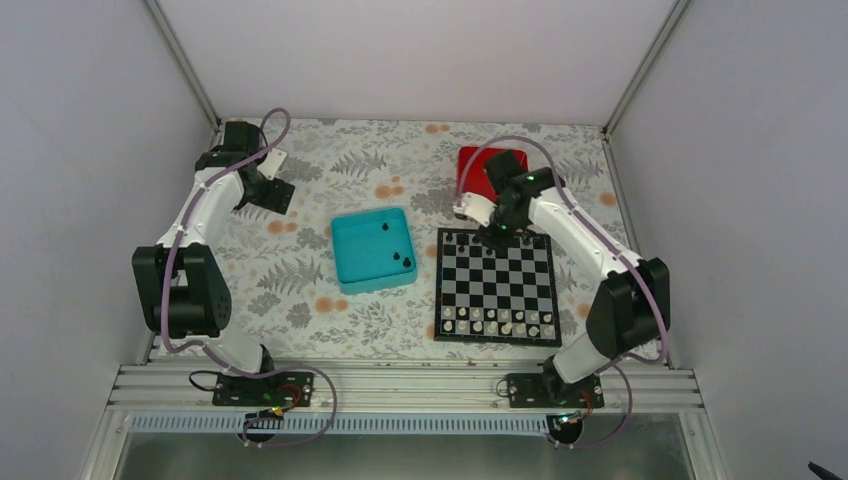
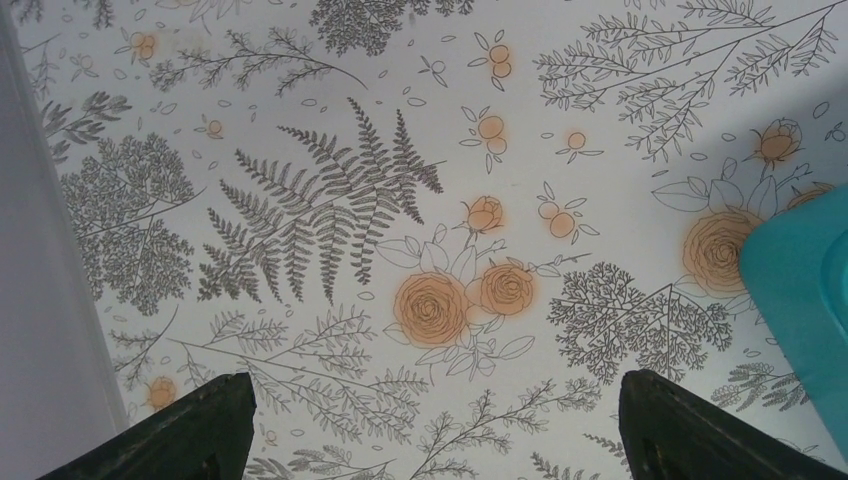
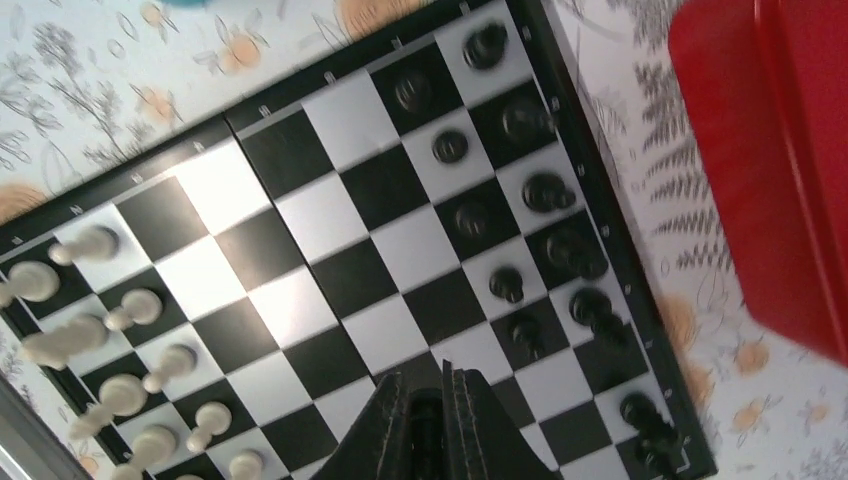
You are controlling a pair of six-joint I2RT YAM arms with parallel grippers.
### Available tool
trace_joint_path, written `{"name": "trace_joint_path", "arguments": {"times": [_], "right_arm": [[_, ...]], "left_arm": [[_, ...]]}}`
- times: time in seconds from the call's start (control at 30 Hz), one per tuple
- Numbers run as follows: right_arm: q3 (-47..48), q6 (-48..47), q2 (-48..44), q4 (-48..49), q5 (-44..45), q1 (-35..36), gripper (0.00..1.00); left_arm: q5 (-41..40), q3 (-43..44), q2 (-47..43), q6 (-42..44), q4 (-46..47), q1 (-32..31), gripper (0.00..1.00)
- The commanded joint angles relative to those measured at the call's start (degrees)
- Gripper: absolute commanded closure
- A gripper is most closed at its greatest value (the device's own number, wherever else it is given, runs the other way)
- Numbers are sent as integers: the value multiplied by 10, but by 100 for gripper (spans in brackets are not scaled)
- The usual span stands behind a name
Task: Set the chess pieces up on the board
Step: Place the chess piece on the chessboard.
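**Right tool closed over the chessboard's far edge**

The right tool (image 3: 432, 378) is held pressed together well above the chessboard (image 1: 500, 285), near its far edge. Whether anything is pinched between its fingers cannot be told. Black chess pieces (image 3: 540, 190) are stood on the two far rows, and white pieces (image 1: 497, 322) are lined along the two near rows. Three more black chess pieces are seen in the teal tray (image 1: 340, 250), which is set left of the board. The left tool (image 2: 435, 400) is spread wide above the flower-patterned desk (image 2: 330, 200), near that tray's left side. A red tray (image 3: 770, 150) is set just beyond the board.
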Motion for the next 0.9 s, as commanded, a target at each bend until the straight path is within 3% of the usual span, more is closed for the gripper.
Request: {"name": "trace_joint_path", "arguments": {"times": [0.0, 0.4, 0.87], "right_arm": [[-61, -25, -37, 46, -35, -57, 92], [-131, -77, -3, 109, -63, -167, 91], [-117, -88, 76, 137, -67, -202, 90]], "left_arm": [[19, 23, 17, -3, -5, 0, 10], [21, 22, 17, -8, -1, 0, 10], [13, 8, 6, -7, 2, 0, 10]]}}
